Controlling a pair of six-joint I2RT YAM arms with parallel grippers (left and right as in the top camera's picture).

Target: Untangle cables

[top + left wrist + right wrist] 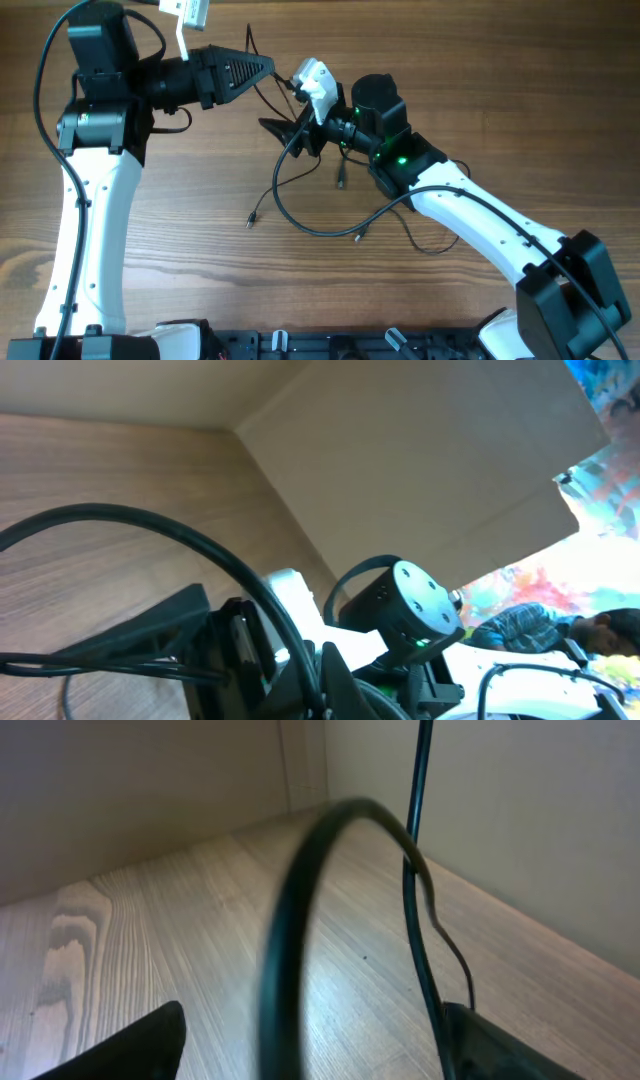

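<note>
Left claw (pixel 268 66) is shut, pinching the cables (pixel 320 233); right claw (pixel 312 1020) gapes wide around a loop. Mid-untangling: next, close on it and pull apart gently.

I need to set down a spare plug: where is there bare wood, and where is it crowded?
Bare: the far right corner of the light wooden table, beyond the white-and-black right arm; also the near patch between the white-and-black left arm and the thin dark cables. Crowded: the middle, where both arms meet over the cable loops.
</note>
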